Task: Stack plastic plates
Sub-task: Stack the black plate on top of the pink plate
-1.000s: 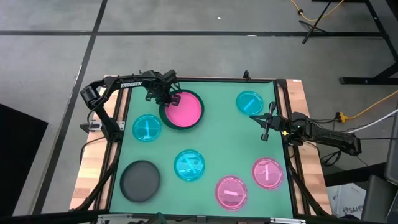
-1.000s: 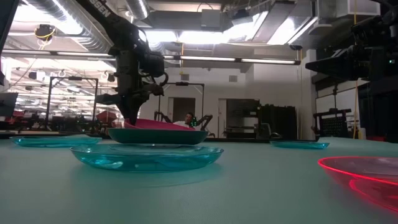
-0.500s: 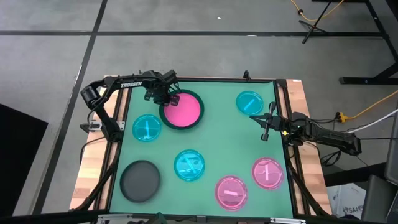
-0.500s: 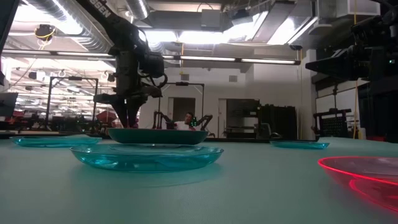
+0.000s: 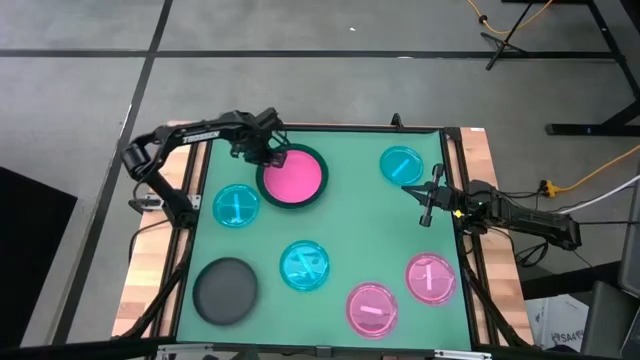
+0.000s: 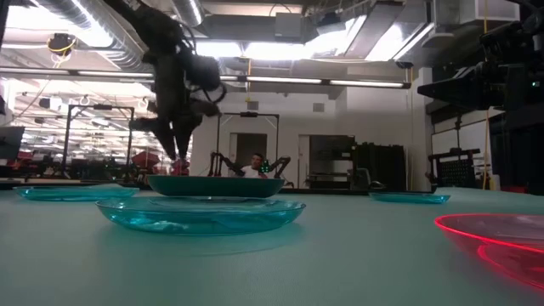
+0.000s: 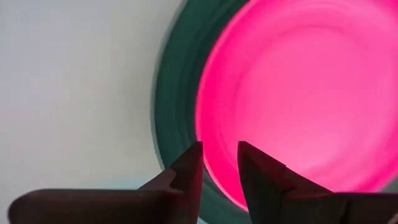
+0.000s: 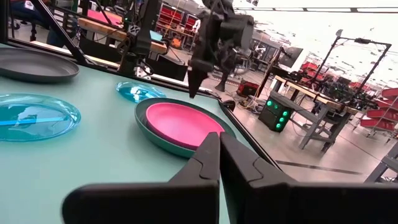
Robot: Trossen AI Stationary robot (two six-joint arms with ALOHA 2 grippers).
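The hot pink plate [image 5: 294, 176] lies nested inside the larger dark green plate [image 5: 270, 191] at the table's far left. In the left wrist view the pink plate [image 7: 298, 93] fills the green plate's rim [image 7: 177, 93]. My left gripper [image 5: 266, 153] hangs open just above the stack's far-left rim, pointing down, with nothing between its fingers [image 7: 186, 171]. The low view shows my left gripper [image 6: 180, 155] clear above the green plate [image 6: 214, 184]. My right gripper [image 5: 425, 207] waits shut and level at the right edge.
Cyan plates lie at the left [image 5: 236, 206], the middle [image 5: 304, 265] and the far right [image 5: 401, 164]. A dark grey plate [image 5: 225, 290] sits at the near left. Two translucent pink plates [image 5: 372, 308] [image 5: 431, 278] lie at the near right.
My left gripper has opened and let go of the pink plate's rim, then risen straight up. The pink plate, earlier tilted with its held edge raised, has dropped flat into the green plate and no longer shows above its rim in the low view.
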